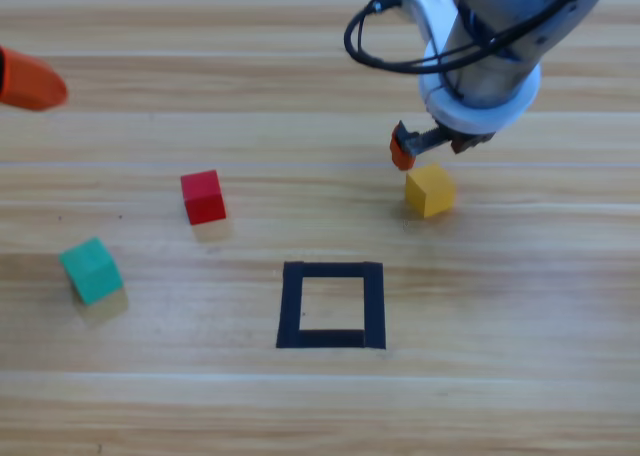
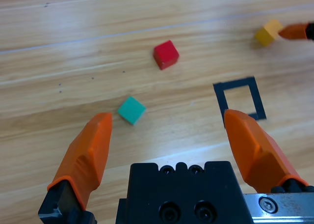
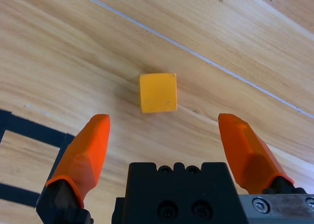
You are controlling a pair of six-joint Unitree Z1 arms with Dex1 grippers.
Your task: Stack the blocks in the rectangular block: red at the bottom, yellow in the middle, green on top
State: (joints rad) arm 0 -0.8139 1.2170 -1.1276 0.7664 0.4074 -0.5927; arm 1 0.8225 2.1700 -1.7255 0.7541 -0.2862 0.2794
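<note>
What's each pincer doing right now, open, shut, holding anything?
Left pincer: open, empty, waiting at the table's left edge.
Right pincer: open, empty, above the small matte yellow cube.

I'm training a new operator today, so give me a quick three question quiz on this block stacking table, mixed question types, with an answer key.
1. True or false: the black tape square outline on the wooden table already holds a cube.
2. Which small matte cube sits just ahead of the open right gripper? A red B yellow C teal-green
3. Fill in: the left gripper waits at the picture's ____ edge in the high view, jaws open.

Key: 1 false; 2 B; 3 left.
</note>
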